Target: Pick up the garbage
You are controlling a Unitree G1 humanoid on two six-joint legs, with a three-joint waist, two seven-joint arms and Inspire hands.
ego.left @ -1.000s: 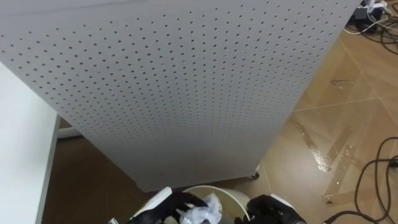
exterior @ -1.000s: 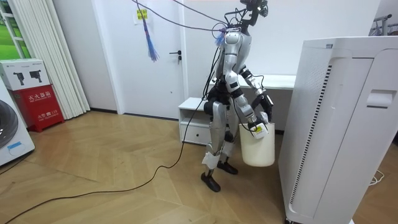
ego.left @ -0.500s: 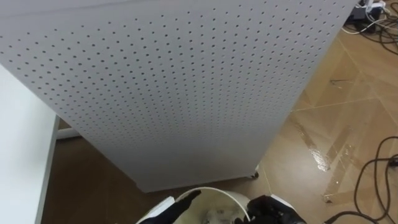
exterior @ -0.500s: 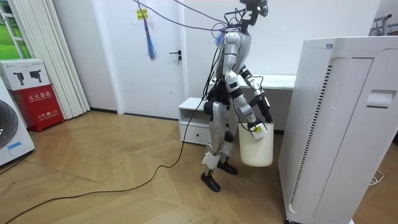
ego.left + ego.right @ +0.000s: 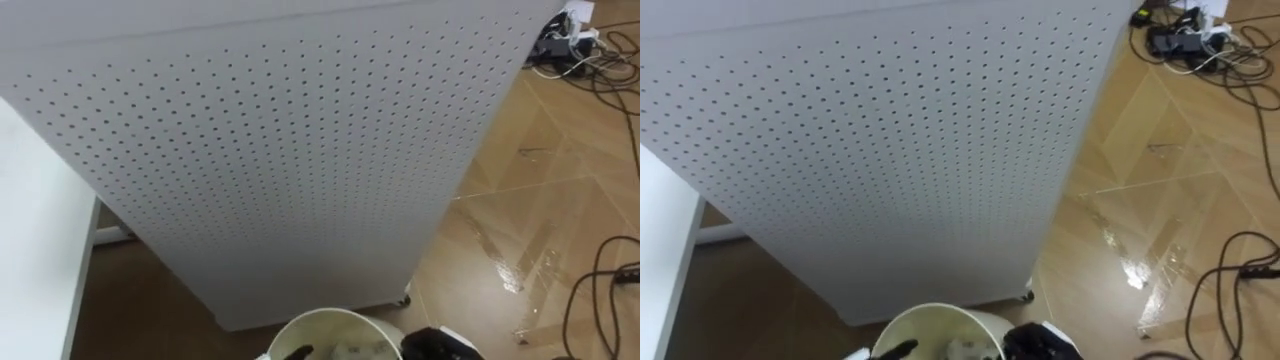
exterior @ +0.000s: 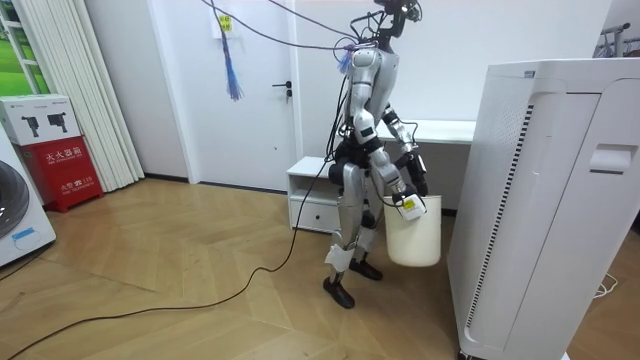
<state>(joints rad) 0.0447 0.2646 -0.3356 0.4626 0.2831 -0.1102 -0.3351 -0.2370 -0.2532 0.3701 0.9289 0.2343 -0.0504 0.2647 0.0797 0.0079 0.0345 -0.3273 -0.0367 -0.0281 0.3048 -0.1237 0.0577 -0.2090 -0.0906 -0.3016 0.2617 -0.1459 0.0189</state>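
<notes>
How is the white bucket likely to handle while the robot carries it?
The white bucket is probably light: it hangs off the floor from the right hand. Its smooth round wall looks stiff. Held at one side of the rim, it may swing.

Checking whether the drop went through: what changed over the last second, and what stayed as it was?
The left hand let go of the crumpled garbage, which now lies inside the white bucket. The hand, open, drew back toward the view's lower edge. The right hand stayed at the bucket's rim, and the robot stayed before the perforated white cabinet.
</notes>
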